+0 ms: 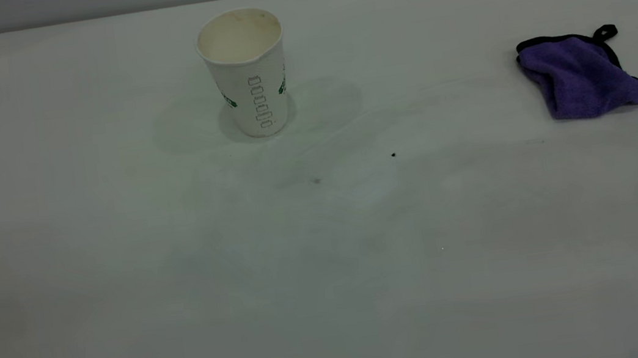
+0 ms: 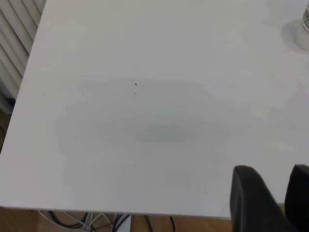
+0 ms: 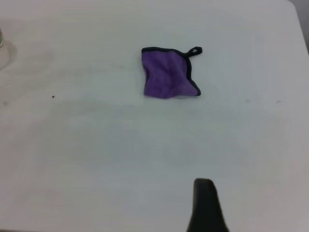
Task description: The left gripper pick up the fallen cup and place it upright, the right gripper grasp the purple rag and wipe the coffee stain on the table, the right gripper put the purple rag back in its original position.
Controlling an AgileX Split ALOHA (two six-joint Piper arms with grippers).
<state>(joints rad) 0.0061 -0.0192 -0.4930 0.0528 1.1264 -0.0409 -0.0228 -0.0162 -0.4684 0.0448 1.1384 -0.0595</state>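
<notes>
The table [image 1: 126,303] takes up nearly everything I can see from here, white and smooth. Neither arm reaches into the view from across the room.

The left gripper [image 2: 277,174] hangs back over the table's near edge. Its two dark prongs stand a little apart with nothing between them. The right gripper [image 3: 204,186] hovers well short of the cloth. Whether it is parted or closed I cannot tell, though nothing hangs from it.

The purple rag [image 1: 583,76] lies bunched on the right side, loop pointing away, well apart from the cup. The fallen cup [image 1: 246,71] stands upright left of centre, mouth up.

I see no brown coffee stain. Only a faint grey smudge [image 1: 316,180] and a tiny black speck [image 1: 393,155] lie in front of the cup.

To my eye the job looks all but done, so the good move is restraint: both arms kept back and high, clear of that light cup. If the smudge wants another pass, the right gripper should come straight down on the rag's bunched middle, not the loop. It should wipe away from the cup and then set the rag back at the right.
</notes>
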